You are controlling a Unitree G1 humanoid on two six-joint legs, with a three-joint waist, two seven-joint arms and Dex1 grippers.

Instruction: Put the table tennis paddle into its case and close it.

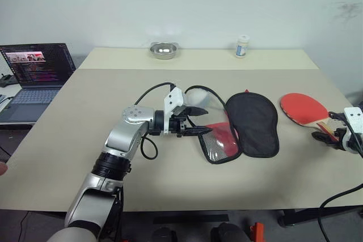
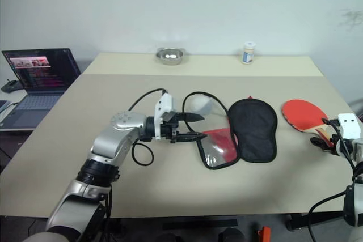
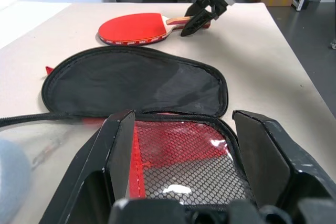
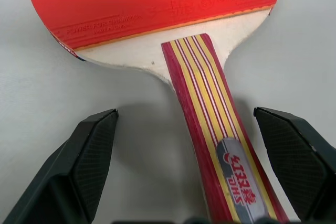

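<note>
The case (image 1: 253, 123) lies unzipped and spread flat at the table's middle, its black half to the right and its red mesh half (image 1: 221, 143) to the left. My left gripper (image 1: 199, 121) is open at the mesh half's left edge, one finger on either side of the mesh (image 3: 178, 150), pointing right. The table tennis paddle (image 1: 302, 107) lies red face up at the right, its striped handle (image 4: 210, 129) toward me. My right gripper (image 4: 185, 113) is open wide astride the handle, its fingers (image 4: 89, 150) apart from it.
A metal bowl (image 1: 164, 50) and a small white bottle (image 1: 242, 46) stand at the table's far edge. An open laptop (image 1: 37, 75) sits on a side table to the left. A pale rounded thing (image 1: 198, 96) lies just behind the left gripper. The table's right edge is close to the paddle.
</note>
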